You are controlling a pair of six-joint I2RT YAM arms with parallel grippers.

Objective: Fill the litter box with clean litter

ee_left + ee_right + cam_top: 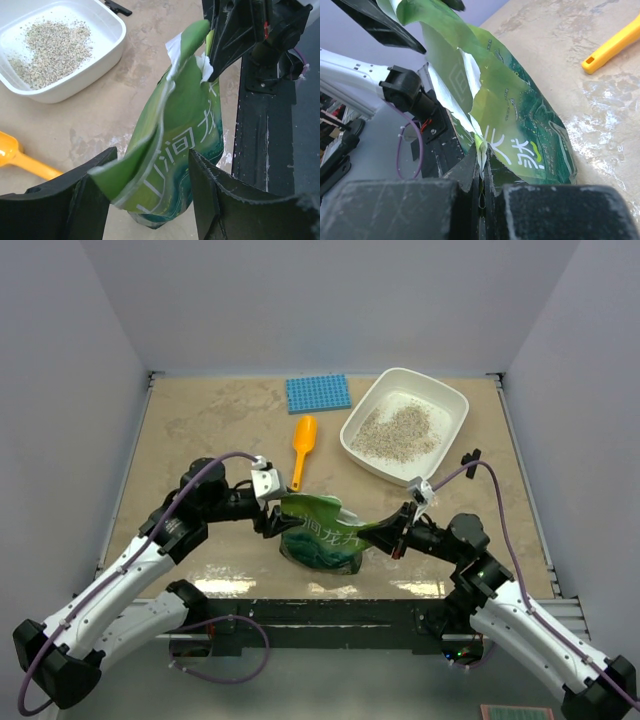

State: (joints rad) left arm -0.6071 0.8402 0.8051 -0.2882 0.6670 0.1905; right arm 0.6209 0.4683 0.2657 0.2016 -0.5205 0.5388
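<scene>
The white litter box (378,465) sits at the back right with a patch of clean litter (400,432) in it; both show again in the left wrist view, the litter box (75,86) and the litter (50,45) at upper left. A crinkly green bag (325,535) hangs between the two arms near the front edge. My right gripper (481,162) is shut on the bag's (520,110) torn upper edge. My left gripper (150,195) stands open, its fingers (220,200) on either side of the bag (185,135), a loose flap lying against the left one.
An orange scoop (303,445) lies left of the litter box, handle toward me. A blue studded mat (318,393) is behind it. The black mounting rail (260,135) runs along the table's near edge, right beside the bag.
</scene>
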